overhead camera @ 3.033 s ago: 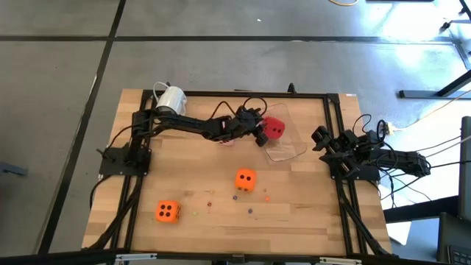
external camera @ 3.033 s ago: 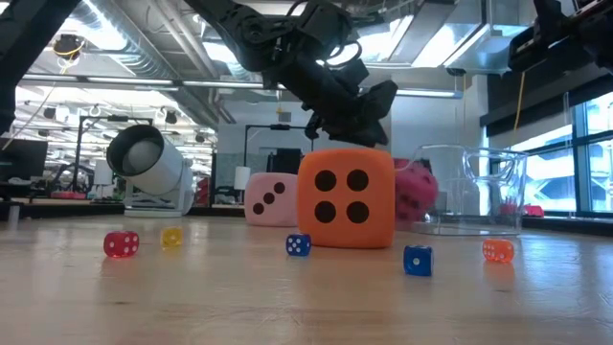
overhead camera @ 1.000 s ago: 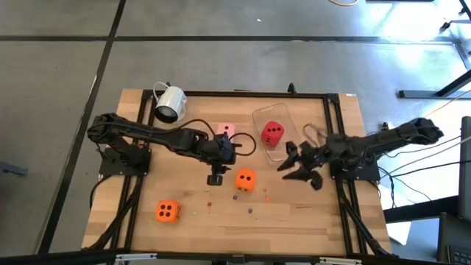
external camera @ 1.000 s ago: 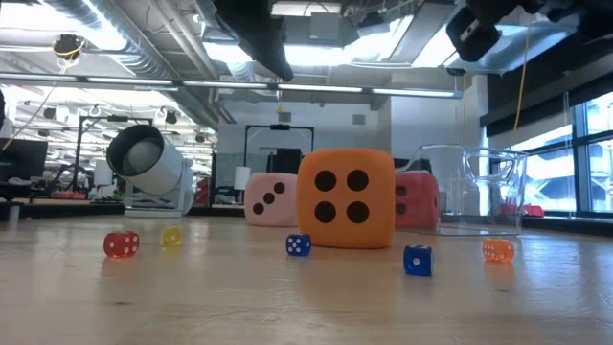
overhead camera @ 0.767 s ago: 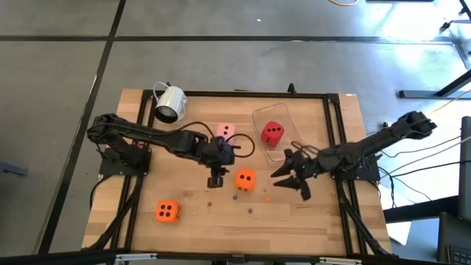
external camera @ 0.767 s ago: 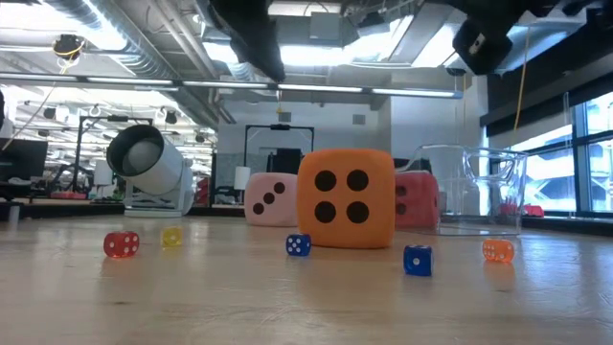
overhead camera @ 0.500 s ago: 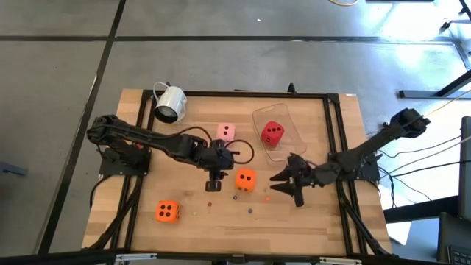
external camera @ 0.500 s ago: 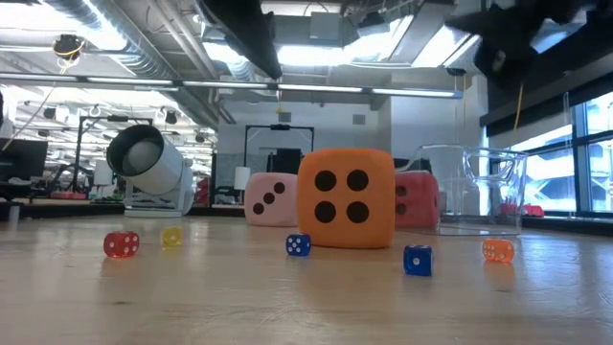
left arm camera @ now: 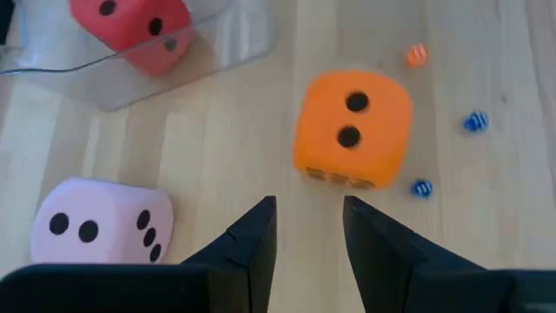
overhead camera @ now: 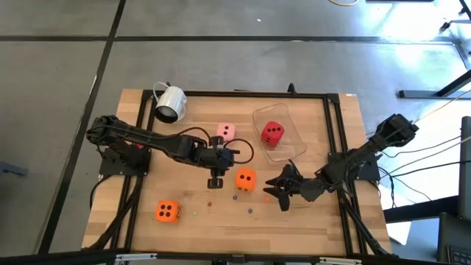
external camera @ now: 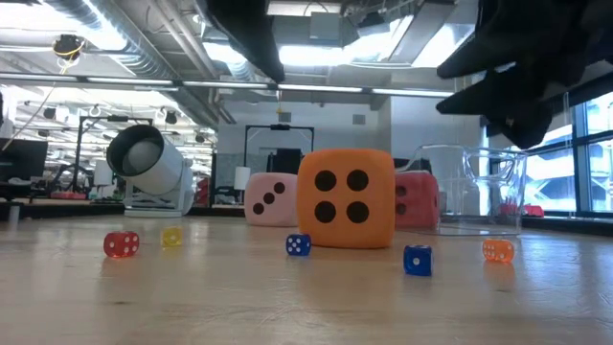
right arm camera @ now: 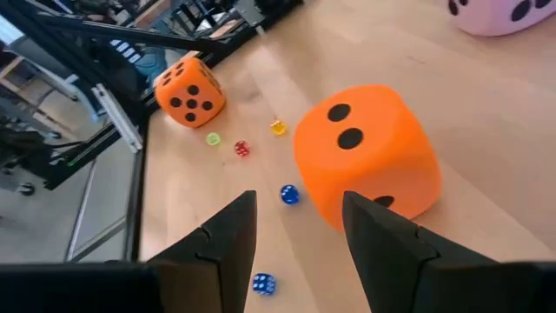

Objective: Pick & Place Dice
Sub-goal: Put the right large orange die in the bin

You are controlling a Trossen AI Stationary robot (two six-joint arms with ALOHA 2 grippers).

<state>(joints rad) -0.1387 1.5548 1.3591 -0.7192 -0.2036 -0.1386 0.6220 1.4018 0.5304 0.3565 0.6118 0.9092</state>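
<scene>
Four large dice on the wooden table (overhead camera: 309,228): one pink die (overhead camera: 225,132), one red die (overhead camera: 273,133), two orange. The red die sits inside a clear container (overhead camera: 278,153) toward the far side, right of centre; the pink die lies just left of it on bare wood. One orange die (overhead camera: 246,179) is mid-table, the second orange die (overhead camera: 167,212) near the front left corner, well apart from the rest. One white lamp stands on its base at the far left corner. Several tiny coloured dice (overhead camera: 250,209) are scattered in front of the mid-table orange die; exact count cannot be told. A dark frame rail (overhead camera: 338,147) runs along each side edge, and the front centre and front right of the table are open wood. The left gripper (overhead camera: 215,179) hangs above the table just left of the mid-table orange die, fingers partly open with a narrow gap, holding nothing; in its wrist view the die lies ahead of the fingertips and to one side, not between them. The right gripper (overhead camera: 278,191) is just right of the same die, fingers spread wide and empty; in the right wrist view the die sits ahead and to one side of the gap, apart from both fingers.
</scene>
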